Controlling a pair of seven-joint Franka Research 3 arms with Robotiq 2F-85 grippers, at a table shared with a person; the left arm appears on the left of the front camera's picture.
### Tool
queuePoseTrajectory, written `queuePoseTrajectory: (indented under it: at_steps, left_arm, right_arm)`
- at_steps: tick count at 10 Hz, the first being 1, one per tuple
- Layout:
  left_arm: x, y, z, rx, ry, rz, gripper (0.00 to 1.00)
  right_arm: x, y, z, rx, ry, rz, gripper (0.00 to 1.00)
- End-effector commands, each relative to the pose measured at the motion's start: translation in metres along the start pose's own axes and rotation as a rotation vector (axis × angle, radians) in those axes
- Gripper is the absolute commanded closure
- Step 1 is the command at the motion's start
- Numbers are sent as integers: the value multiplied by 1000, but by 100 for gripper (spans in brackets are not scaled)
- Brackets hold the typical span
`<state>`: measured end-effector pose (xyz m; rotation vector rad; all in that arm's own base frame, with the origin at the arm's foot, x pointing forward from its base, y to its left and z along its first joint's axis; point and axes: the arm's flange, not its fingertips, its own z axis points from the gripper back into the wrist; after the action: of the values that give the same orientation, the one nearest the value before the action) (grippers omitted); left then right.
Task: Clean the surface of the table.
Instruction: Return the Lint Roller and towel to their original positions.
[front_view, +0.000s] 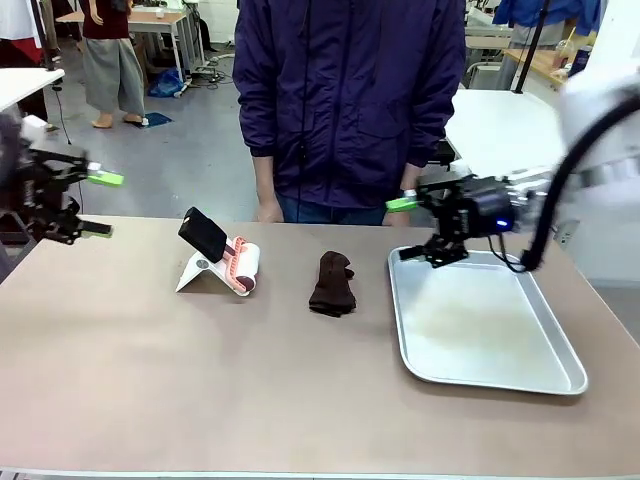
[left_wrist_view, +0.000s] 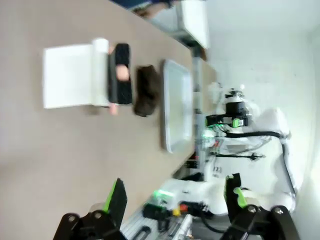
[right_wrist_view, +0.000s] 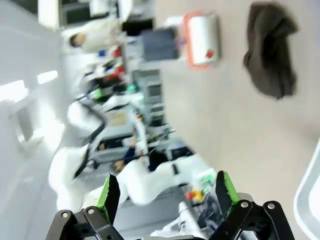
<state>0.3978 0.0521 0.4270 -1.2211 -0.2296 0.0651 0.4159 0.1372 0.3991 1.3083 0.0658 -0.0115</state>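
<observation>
**Table wiping looks done; both arms drawing off, nothing in hand**

The table, taupe-brown and wide, spans the front view from edge to edge, w/ a person in a dark jacket standing at its far side. No wiping is under way; by the look of it the job is at its end, w/ both empty arms drawing back from the table.

On the robot's right half of the top a shallow silver tray is laid, bare inside. Near the middle, just left of the tray but apart from it, a dark brown cloth lies bunched. Further left a white stand is set, w/ a black phone propped on it and a lint roller touching its right side.

The right gripper is over the tray's far left corner, fingers seen well apart in the right wrist view. The left gripper is at the table's left edge, off the surface, fingers likewise spread w/ nothing between them.

Next move, as judged: both empty arms go on drawing back to the sides, w/ the cloth and the roller left where they lie. The cloth is closer to the right arm; no drop toward the top or pinch on the bunched fabric is called for.
</observation>
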Motion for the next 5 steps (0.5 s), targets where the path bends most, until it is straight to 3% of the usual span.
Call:
queuePoseTrajectory:
  at_steps: [1,3,5]
  left_arm:
    - [-9,41,24,-223,-61,21,0]
    - [-25,78,48,-380,-120,62,0]
    - [-31,86,59,-381,-186,58,0]
  right_arm:
    - [-40,-18,31,186,69,13,0]
    - [-68,-38,43,270,85,37,0]
    - [-85,-43,37,288,53,95,0]
